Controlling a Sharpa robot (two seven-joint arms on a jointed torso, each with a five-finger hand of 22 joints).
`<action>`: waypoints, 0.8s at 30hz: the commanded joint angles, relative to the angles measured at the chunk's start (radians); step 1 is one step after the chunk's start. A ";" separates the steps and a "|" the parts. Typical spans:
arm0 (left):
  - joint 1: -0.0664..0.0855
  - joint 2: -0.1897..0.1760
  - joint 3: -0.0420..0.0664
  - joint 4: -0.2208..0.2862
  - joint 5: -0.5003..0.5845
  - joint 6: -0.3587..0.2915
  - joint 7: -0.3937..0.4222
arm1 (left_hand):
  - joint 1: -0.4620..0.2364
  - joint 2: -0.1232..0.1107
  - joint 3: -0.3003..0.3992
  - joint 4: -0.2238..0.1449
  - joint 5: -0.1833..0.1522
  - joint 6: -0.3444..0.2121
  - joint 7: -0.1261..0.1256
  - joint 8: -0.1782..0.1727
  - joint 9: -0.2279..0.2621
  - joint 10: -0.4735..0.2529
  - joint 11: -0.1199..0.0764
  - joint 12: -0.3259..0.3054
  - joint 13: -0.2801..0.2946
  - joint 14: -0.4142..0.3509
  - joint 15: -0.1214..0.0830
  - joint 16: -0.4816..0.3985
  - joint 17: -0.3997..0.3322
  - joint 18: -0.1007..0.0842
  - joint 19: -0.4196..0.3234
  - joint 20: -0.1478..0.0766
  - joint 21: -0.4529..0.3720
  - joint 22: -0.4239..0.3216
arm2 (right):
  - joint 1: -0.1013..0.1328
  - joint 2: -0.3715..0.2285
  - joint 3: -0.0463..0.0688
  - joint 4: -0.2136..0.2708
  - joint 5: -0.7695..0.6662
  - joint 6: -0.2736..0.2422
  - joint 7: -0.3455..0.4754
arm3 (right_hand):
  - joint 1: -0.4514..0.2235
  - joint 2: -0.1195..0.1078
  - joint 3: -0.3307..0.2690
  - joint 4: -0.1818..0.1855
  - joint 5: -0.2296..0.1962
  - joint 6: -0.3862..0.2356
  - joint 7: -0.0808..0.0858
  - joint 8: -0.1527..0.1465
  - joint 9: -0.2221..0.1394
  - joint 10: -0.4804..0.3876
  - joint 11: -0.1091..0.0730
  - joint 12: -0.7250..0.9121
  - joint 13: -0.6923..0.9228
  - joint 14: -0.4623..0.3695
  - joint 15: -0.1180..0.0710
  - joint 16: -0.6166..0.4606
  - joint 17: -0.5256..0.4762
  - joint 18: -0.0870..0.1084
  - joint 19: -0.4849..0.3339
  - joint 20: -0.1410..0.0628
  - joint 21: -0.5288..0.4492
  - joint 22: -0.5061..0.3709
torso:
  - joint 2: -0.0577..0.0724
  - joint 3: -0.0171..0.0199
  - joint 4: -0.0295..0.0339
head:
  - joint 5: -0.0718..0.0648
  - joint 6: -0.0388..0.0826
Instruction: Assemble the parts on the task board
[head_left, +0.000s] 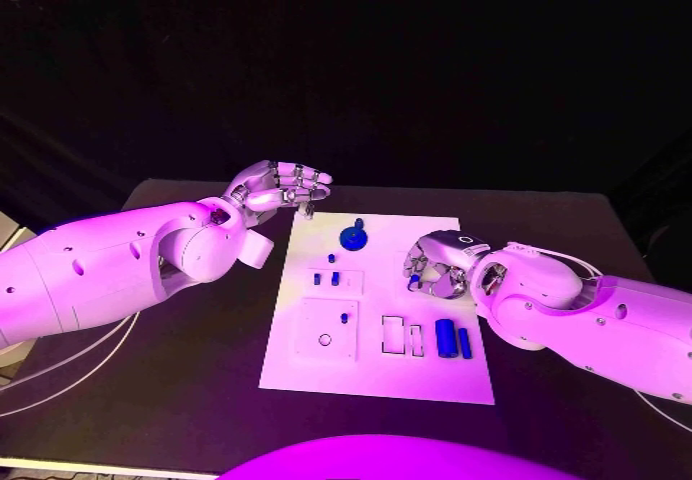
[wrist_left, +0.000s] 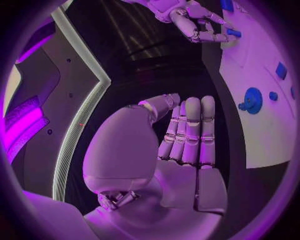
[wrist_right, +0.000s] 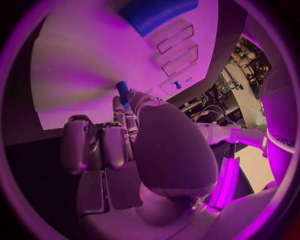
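From the head camera, the white task board (head_left: 378, 345) sits in the middle of the black table (head_left: 173, 400), long side running front to back. The left hand (head_left: 281, 186) hangs just off the board's far left corner, fingers curled in with nothing in them that I can see. The right hand (head_left: 437, 266) is over the board's right edge about halfway along, fingertips pinching a small blue peg (head_left: 415, 283). On the board there's a round blue gear piece (head_left: 355, 238) near the far edge, a couple of small blue parts (head_left: 327, 279) toward the left side, and two blue bars (head_left: 453, 340) side by side near the right edge, closer to the front. In the left wrist camera, the left hand (wrist_left: 187, 140) has its fingers folded in together, the thumb alongside them, and nothing in its grasp; beyond it you can see the board (wrist_left: 262, 140) with the gear piece (wrist_left: 252, 99) on it, and the right hand (wrist_left: 200, 22) holding the peg (wrist_left: 233, 33) at the board. In the right wrist camera, the right hand (wrist_right: 125, 145) has the blue peg (wrist_right: 122, 92) sticking out from between its fingertips, just above the board (wrist_right: 94, 55), with one of the blue bars (wrist_right: 156, 12) further along it.
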 joint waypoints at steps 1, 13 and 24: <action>0.001 0.001 0.001 0.002 0.002 0.018 0.002 | -0.009 0.004 0.001 -0.006 0.005 -0.005 0.006 -0.006 -0.001 -0.005 0.001 0.004 -0.002 -0.007 0.003 0.005 0.001 0.016 -0.002 0.008 -0.005 -0.001 | -0.009 0.005 -0.006 -0.005 -0.026 0.024 -0.014 | 0.006 -0.001 0.017 -0.008 0.000 0.012 -0.001 0.008 0.005 0.033 -0.022 0.000 0.005 0.027 -0.007 -0.002 0.001 -0.008 0.038 -0.009 0.009 0.144 | 0.000 0.0001 0.0005 | -0.001 -0.002; 0.001 0.000 0.001 0.002 0.002 0.022 -0.005 | -0.011 0.007 0.002 -0.004 0.005 -0.007 0.007 -0.005 -0.001 -0.007 0.001 0.007 -0.002 -0.007 0.004 0.005 0.001 0.016 -0.002 0.009 -0.005 -0.002 | -0.014 0.003 -0.007 0.001 -0.057 -0.013 -0.025 | 0.001 -0.008 0.083 -0.080 0.026 0.040 -0.003 0.037 0.029 0.087 -0.033 -0.003 0.028 0.028 -0.016 -0.002 0.001 -0.016 0.049 -0.018 0.056 0.167 | -0.001 -0.0004 0.0004 | -0.001 -0.002; 0.001 0.002 0.001 0.000 -0.002 0.028 -0.016 | -0.012 0.007 0.002 -0.004 0.005 -0.007 0.007 -0.005 -0.001 -0.008 0.002 0.007 -0.002 -0.008 0.004 0.006 0.001 0.016 -0.002 0.009 -0.005 -0.002 | -0.009 -0.033 -0.002 0.071 -0.067 -0.079 -0.023 | -0.014 -0.016 0.119 -0.118 0.025 0.050 -0.004 0.050 0.041 0.108 -0.037 -0.003 0.045 0.029 -0.021 0.001 0.007 -0.024 0.059 -0.020 0.100 0.188 | -0.001 -0.0006 -0.0007 | 0.000 0.001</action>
